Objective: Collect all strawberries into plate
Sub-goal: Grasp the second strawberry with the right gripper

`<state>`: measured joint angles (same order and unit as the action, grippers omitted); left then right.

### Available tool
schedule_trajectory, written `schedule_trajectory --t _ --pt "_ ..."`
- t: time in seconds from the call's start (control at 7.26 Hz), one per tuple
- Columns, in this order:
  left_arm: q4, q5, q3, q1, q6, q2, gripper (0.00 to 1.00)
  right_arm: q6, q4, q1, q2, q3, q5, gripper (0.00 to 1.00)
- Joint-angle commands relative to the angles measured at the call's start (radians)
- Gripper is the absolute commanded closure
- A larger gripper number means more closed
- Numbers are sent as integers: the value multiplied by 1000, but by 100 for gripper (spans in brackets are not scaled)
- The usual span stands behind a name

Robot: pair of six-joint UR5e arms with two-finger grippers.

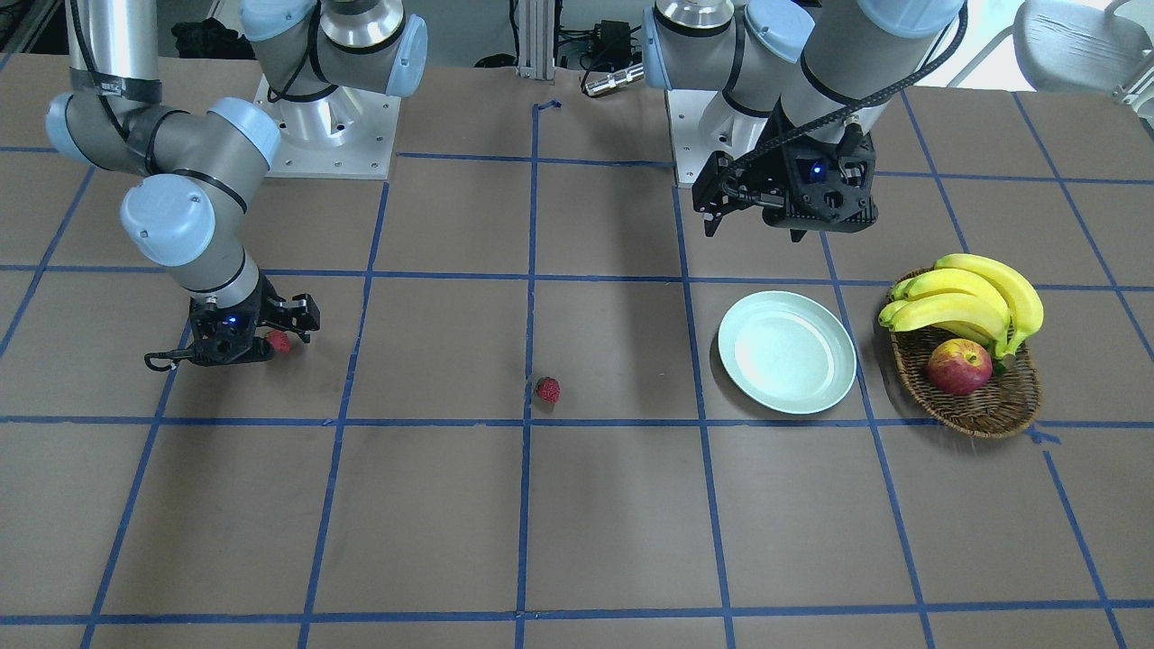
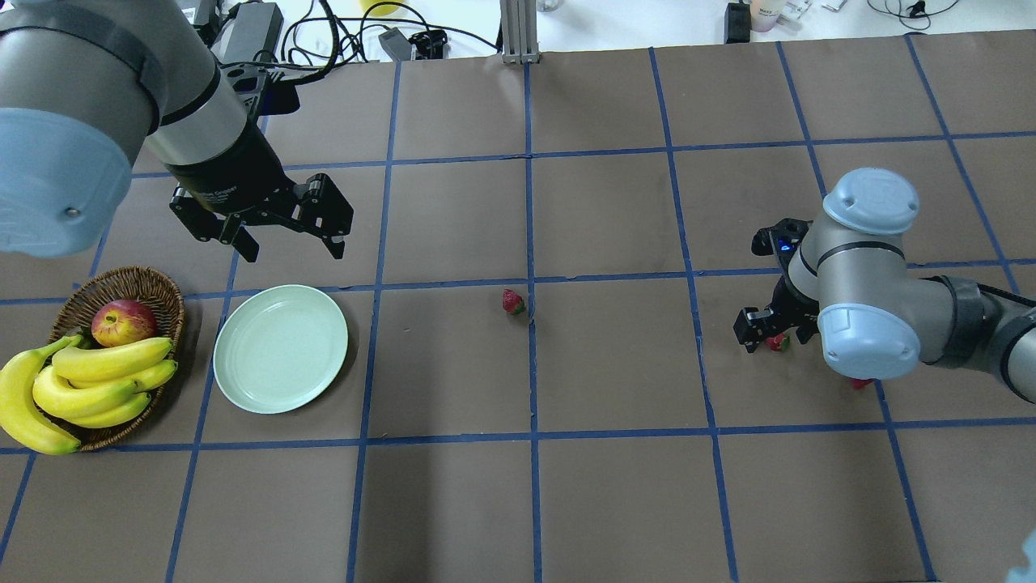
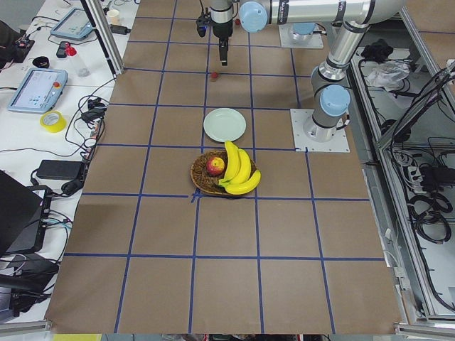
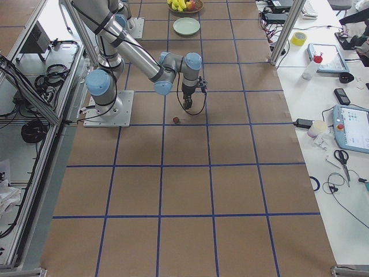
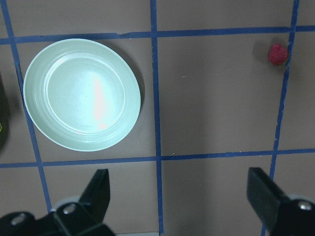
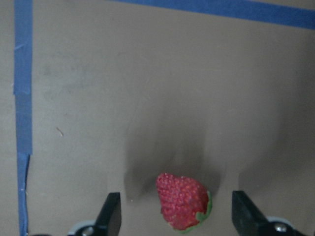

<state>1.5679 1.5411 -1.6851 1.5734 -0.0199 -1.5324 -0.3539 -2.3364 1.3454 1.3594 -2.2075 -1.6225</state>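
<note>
Red strawberry (image 6: 183,200) sits between right fingers (image 6: 112,212), spread, touching neither; left fingers (image 5: 98,189) apart.

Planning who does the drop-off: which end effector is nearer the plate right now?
Left. The left end effector hovers open, raised close by the plate; the right end effector is far across the table, low and open around a strawberry.
</note>
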Motion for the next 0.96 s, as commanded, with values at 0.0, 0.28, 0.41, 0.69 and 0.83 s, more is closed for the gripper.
schedule_trajectory --t 0.0,0.28,0.41,0.69,0.83 --pt "-2 -1 1 0 3 0 0 0 -4 0 -9 0 -8 32" --pt "-3 -1 1 0 3 1 0 -22 -6 0 -9 2 -11 71" --pt "-2 -1 -1 0 2 -2 0 -30 -4 0 -9 6 -13 92" --pt "-3 1 -1 0 -9 0 0 -11 -4 0 -8 11 -5 100" --pt "-3 -1 -1 0 -5 -2 0 4 -1 8 -5 11 6 100"
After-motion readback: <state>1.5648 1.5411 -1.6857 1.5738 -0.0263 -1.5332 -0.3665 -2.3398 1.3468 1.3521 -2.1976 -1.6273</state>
